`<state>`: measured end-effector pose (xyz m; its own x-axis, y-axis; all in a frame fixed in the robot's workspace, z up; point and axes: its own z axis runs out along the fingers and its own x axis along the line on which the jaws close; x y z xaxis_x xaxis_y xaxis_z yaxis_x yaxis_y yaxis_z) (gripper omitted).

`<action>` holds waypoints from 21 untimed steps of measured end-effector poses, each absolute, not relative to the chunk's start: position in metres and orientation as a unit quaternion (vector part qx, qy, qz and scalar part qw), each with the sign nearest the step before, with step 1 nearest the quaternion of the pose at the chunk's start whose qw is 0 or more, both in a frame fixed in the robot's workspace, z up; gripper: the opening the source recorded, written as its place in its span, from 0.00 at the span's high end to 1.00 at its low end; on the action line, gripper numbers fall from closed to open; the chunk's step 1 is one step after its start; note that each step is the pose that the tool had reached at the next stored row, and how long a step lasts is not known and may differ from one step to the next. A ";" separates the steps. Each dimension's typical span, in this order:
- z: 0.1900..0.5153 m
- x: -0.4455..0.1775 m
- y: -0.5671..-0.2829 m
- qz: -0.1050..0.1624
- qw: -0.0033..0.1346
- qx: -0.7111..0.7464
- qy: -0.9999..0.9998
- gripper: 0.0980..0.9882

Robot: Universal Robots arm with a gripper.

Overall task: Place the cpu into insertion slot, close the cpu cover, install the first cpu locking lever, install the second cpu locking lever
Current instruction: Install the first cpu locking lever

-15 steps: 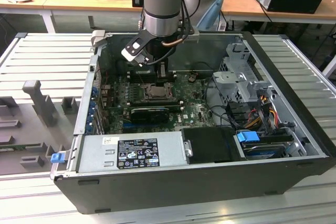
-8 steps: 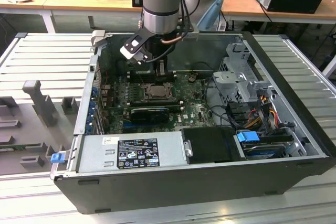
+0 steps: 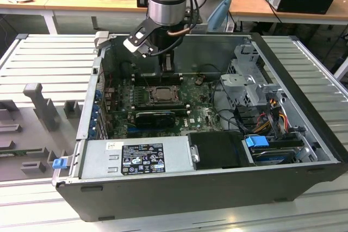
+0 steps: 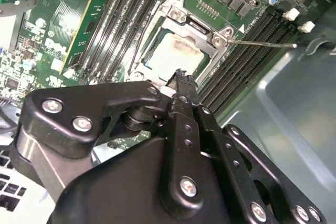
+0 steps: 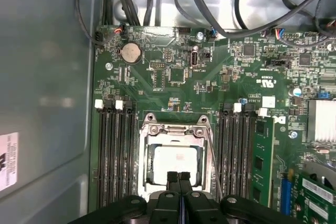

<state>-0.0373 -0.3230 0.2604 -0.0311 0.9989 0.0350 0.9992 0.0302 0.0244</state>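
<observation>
The cpu (image 5: pixel 176 161) (image 4: pixel 176 53) lies flat in the insertion slot (image 3: pixel 161 94) on the green board. Its pale top shows through the window of the cpu cover (image 5: pixel 170 128) (image 4: pixel 210 35), which lies down over it. A thin wire locking lever (image 4: pixel 262 43) sticks out sideways from one corner of the socket, across the memory slots. Another thin lever (image 5: pixel 211 150) runs along the socket's side. My gripper (image 5: pixel 178 177) (image 4: pixel 182 74) (image 3: pixel 169 69) is shut with nothing between its fingers. Its tip hangs well above the socket.
Long black memory slots (image 5: pixel 113 156) flank the socket on both sides. A green card (image 5: pixel 261 161) stands beside them. Black cables (image 5: pixel 236 19) and a coin battery (image 5: pixel 130 52) lie beyond. The grey case wall (image 5: pixel 47 77), power supply (image 3: pixel 136 158) and drive cage (image 3: pixel 247 82) hem in the board.
</observation>
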 end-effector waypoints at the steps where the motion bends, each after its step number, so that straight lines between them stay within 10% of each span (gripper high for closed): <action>1: 0.263 -0.037 -0.323 -0.021 0.004 -0.696 -0.718 0.99; 21: 0.291 -0.037 -0.323 -0.019 0.004 -0.647 -0.763 0.99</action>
